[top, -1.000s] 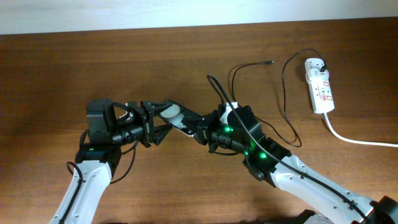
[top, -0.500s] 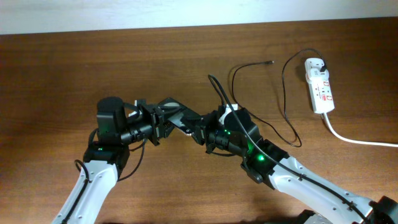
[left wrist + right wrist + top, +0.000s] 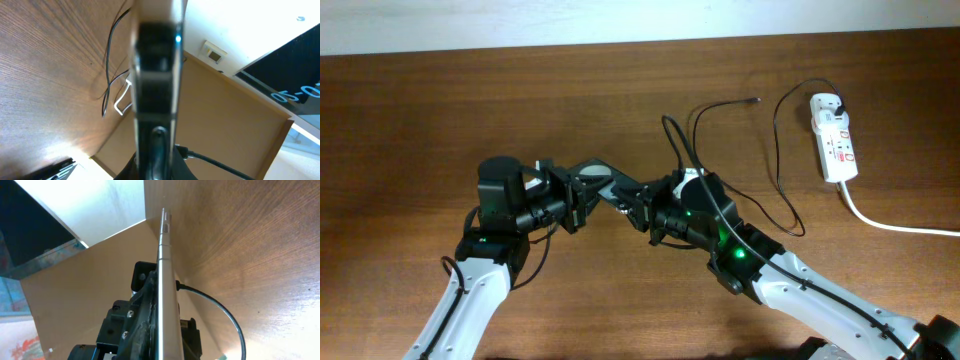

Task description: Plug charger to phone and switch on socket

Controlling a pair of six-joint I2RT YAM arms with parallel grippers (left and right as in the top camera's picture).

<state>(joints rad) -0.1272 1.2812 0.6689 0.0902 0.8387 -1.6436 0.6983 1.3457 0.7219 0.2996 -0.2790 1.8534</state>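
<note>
The phone [image 3: 604, 182], black and flat, is held off the table between both arms. My left gripper [image 3: 578, 196] is shut on its left end, and in the left wrist view the phone [image 3: 155, 75] stands edge-on between the jaws. My right gripper [image 3: 636, 206] holds the other end; in the right wrist view the phone's silver edge [image 3: 164, 270] runs up from between close-set jaws. The charger [image 3: 776, 150], a thin black cable, loops on the table to the right, its tip [image 3: 754, 100] lying free. The socket [image 3: 834, 137] lies at the far right.
A thick white cord [image 3: 895, 226] runs from the socket off the right edge. The charger's loop passes just behind my right arm [image 3: 760, 265]. Bare wood lies to the left and along the back edge [image 3: 520, 50].
My left gripper has slid right and closed on the phone's left end. The right gripper has stayed at the phone's other end.
</note>
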